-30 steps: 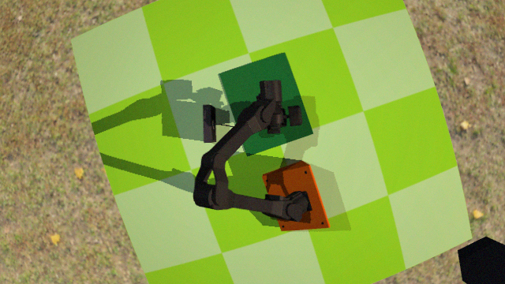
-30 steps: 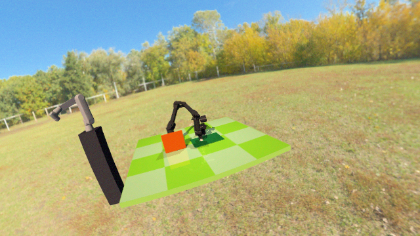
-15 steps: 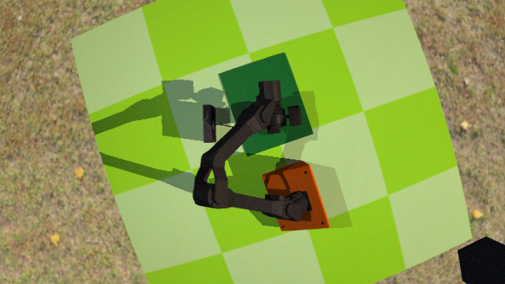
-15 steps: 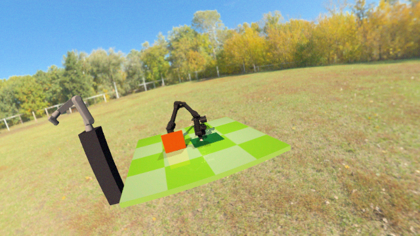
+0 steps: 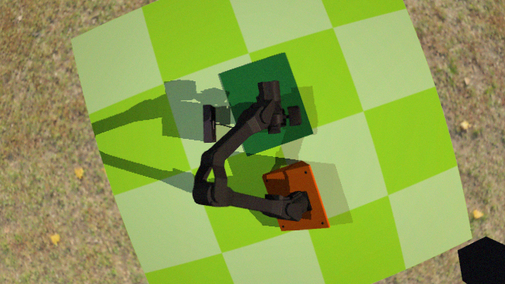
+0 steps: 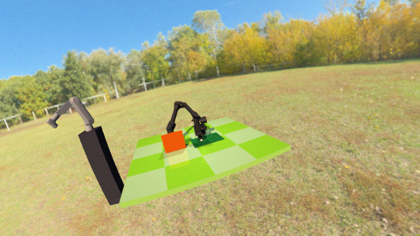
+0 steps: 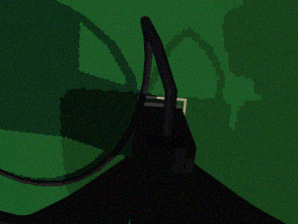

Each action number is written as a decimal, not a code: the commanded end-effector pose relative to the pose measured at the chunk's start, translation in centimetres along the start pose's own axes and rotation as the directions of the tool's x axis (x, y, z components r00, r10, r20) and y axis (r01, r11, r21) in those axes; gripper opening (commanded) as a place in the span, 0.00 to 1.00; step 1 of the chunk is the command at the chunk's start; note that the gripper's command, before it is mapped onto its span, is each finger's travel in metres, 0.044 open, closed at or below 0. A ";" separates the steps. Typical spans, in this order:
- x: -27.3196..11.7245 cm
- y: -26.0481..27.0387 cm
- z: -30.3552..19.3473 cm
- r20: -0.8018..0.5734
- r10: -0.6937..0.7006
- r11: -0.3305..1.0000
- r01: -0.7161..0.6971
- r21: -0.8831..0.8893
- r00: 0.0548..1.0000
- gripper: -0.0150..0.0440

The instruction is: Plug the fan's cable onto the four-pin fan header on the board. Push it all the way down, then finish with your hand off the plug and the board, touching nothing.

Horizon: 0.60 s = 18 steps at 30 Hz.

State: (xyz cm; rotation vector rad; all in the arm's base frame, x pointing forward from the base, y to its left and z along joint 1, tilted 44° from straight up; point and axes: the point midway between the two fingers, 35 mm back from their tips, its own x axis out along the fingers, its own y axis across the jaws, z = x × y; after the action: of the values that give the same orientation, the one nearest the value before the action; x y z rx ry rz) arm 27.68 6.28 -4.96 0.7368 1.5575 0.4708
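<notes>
The green board [image 5: 252, 75] [image 6: 214, 138] [image 7: 265, 155] lies on the checkered table. The fan header [image 7: 185, 106] shows as a small pale outline on the board, just beyond and partly under the black plug [image 7: 161, 122]. My gripper [image 7: 157, 168] [image 6: 201, 137] is shut on the plug, low over the board. The black cable [image 7: 161, 67] rises from the plug, bends and loops to the left. In the top view the arm hides the plug and header, and the dark fan [image 5: 209, 123] stands left of the board. How deep the plug sits cannot be told.
An orange plate [image 5: 316, 205] [image 6: 174, 141] stands raised near the arm's base. The checkered table [image 5: 398, 47] [image 6: 243, 160] carries the board. A black pedestal [image 6: 100, 167] with a grey arm [image 6: 82, 111] stands beside the table's near left corner.
</notes>
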 end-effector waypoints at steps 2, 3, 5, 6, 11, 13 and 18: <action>0.5 0.0 -0.1 -0.005 0.003 1.000 -0.003 0.003 1.000 0.25; 0.5 0.0 -0.1 -0.005 0.003 1.000 -0.003 0.003 1.000 0.25; 0.1 0.0 0.0 0.000 0.000 1.000 0.000 0.000 1.000 0.34; 0.1 0.0 0.0 0.000 0.000 1.000 0.000 0.000 1.000 0.39; 0.1 0.0 0.0 0.000 0.000 1.000 0.000 0.000 1.000 0.61; 0.1 0.0 0.0 0.000 0.000 1.000 0.000 0.000 1.000 0.69; -1.8 -0.1 0.2 -0.001 -0.001 1.000 0.001 0.001 1.000 0.69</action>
State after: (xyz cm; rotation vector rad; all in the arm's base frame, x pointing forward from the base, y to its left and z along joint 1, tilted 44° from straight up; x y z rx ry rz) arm 27.46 6.23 -4.89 0.7407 1.5689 0.4732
